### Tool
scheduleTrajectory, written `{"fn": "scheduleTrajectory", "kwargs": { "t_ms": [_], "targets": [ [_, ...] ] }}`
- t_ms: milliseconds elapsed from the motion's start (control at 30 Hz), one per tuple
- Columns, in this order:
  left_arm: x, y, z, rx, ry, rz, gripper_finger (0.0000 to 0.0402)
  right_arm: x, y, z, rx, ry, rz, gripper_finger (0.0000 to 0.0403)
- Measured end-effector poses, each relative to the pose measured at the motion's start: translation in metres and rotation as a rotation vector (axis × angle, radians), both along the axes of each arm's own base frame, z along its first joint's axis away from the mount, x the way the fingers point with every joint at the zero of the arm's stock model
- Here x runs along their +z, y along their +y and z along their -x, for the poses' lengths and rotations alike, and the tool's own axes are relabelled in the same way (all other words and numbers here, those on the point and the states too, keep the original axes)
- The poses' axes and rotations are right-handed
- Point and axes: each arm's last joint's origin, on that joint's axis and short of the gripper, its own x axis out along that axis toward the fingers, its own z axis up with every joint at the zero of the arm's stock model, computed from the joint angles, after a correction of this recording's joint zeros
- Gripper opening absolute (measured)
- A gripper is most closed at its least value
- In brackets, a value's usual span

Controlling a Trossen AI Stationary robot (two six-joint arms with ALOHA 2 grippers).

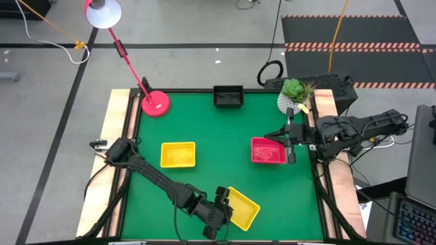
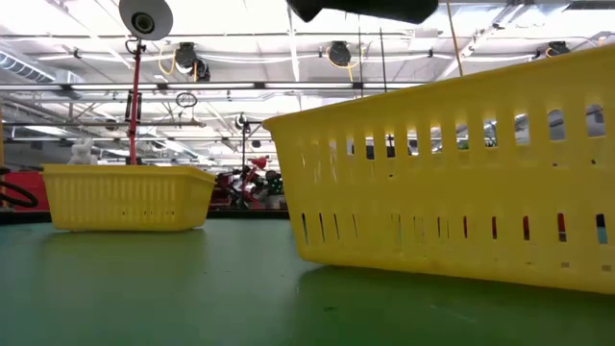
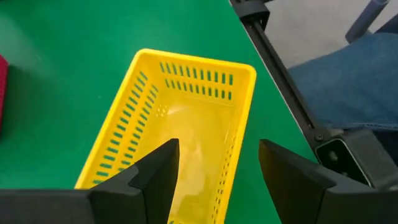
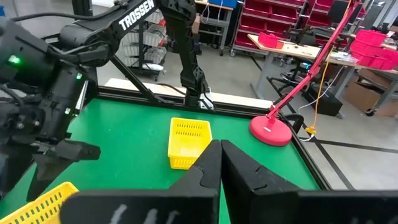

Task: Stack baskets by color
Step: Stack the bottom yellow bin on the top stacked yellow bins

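A yellow basket (image 1: 242, 207) sits askew on the green table near its front edge. My left gripper (image 3: 217, 152) hangs open over its near end. One finger (image 3: 158, 174) is above the basket's inside and the other (image 3: 292, 180) is outside its long wall (image 3: 233, 165), clear of it. A second yellow basket (image 1: 178, 154) rests flat at centre left, a red basket (image 1: 268, 150) at centre right, and a black basket (image 1: 228, 96) at the far edge. My right gripper (image 4: 219, 162) is shut, held high over the red basket's right edge (image 1: 291, 146).
A red desk lamp's base (image 1: 155, 103) stands at the far left corner and a white plant pot (image 1: 293, 95) at the far right. A person's leg in jeans (image 3: 348, 81) shows beyond the table's front rail (image 3: 280, 68). Green mat lies bare between the baskets.
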Motion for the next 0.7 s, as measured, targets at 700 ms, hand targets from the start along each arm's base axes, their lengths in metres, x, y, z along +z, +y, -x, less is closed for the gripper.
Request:
{"fn": "scheduleTrajectory", "kwargs": {
  "t_ms": [700],
  "targets": [
    [-0.027,-0.003,-0.002,0.022,0.1,-0.006,0.0223,0.0,0.0,0.0,0.0,0.002,0.001,0.0]
  ]
}}
